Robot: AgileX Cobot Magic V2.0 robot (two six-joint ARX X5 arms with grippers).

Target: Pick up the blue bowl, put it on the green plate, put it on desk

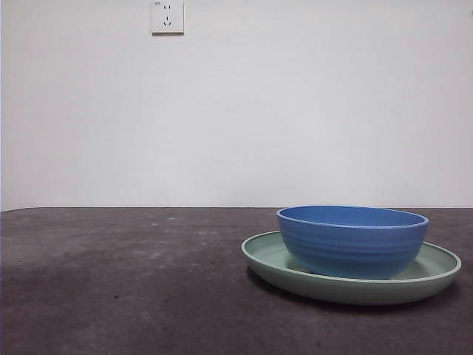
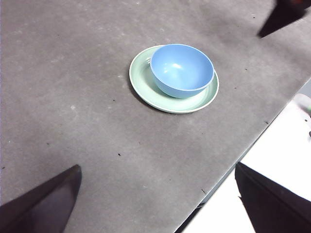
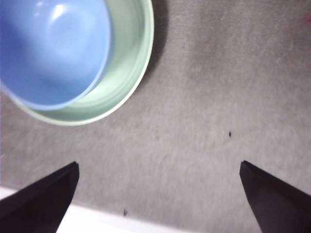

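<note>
The blue bowl stands upright inside the green plate, which rests on the desk at the right of the front view. In the left wrist view the bowl sits off-centre on the plate, well away from my left gripper, which is open and empty above the desk. In the right wrist view the bowl and plate lie close by; my right gripper is open, empty and hovers beside the plate over bare desk. No arm shows in the front view.
A white wall socket is on the back wall. The desk edge runs near the plate, with pale floor beyond it. A dark tip of the other arm shows in the left wrist view.
</note>
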